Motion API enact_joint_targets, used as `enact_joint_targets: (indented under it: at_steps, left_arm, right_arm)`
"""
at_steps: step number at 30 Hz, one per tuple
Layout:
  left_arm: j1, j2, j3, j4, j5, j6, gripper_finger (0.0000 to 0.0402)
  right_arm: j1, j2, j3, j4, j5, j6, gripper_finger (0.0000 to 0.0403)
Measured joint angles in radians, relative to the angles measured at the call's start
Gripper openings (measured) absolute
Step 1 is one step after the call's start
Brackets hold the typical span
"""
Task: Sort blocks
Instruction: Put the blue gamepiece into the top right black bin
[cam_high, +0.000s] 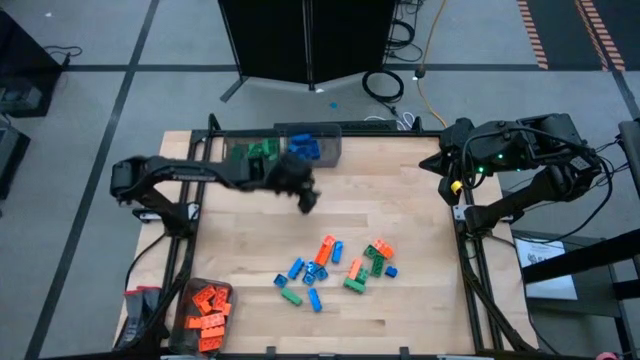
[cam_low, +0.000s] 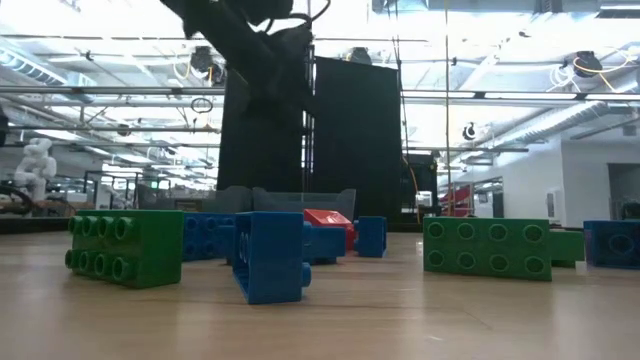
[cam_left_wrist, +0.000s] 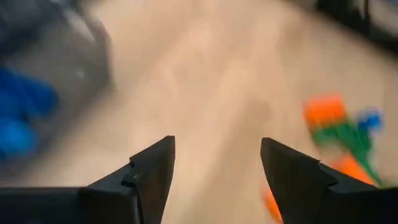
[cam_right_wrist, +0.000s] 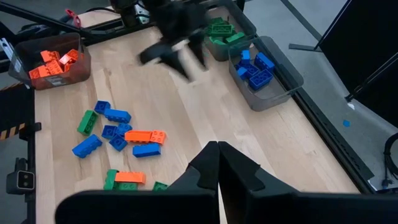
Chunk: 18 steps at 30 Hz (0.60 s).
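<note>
Landmark: the loose pile of blocks (cam_high: 335, 268) at mid-table.

Nearest the low camera: a blue block (cam_low: 268, 256) on edge, a green one (cam_low: 125, 246) beside it, and another green one (cam_low: 486, 247) off to the other side, all resting on the wooden table (cam_high: 400, 190). The pile itself mixes orange, blue and green pieces, some touching, a few just apart.

Toward the table's front-left corner from the pile: a translucent bin (cam_high: 204, 308) holding orange blocks only.

Beyond the pile, toward the far edge: left gripper (cam_high: 305, 195) hangs above bare wood, between the pile and the far bins. Its fingers (cam_left_wrist: 152, 168) stand well apart with nothing between them; only tabletop shows through the gap.

Farther still, at the far edge: two bins side by side, one with green blocks (cam_high: 260, 150), the next with blue blocks (cam_high: 305, 147).

Off to the pile's right, at the table's right edge: right gripper (cam_right_wrist: 217, 149) held high, its fingers pressed together, holding nothing.
</note>
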<state>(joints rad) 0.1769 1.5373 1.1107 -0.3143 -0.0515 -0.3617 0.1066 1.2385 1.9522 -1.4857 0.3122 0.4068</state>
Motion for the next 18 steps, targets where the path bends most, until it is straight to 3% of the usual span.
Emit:
enact_joint_targets:
  at_steps: [8, 18]
  left_arm:
    - [-0.274, 0.001, 0.000, -0.287, -0.099, -0.479, 0.0237]
    - [-0.509, 0.001, -0.001, -0.307, -0.211, -0.815, 0.0237]
  right_arm:
    - [0.000, 0.000, 0.000, 0.014, 0.000, 0.000, 0.0000]
    - [0.000, 0.014, 0.000, 0.024, 0.000, 0.002, 0.0000]
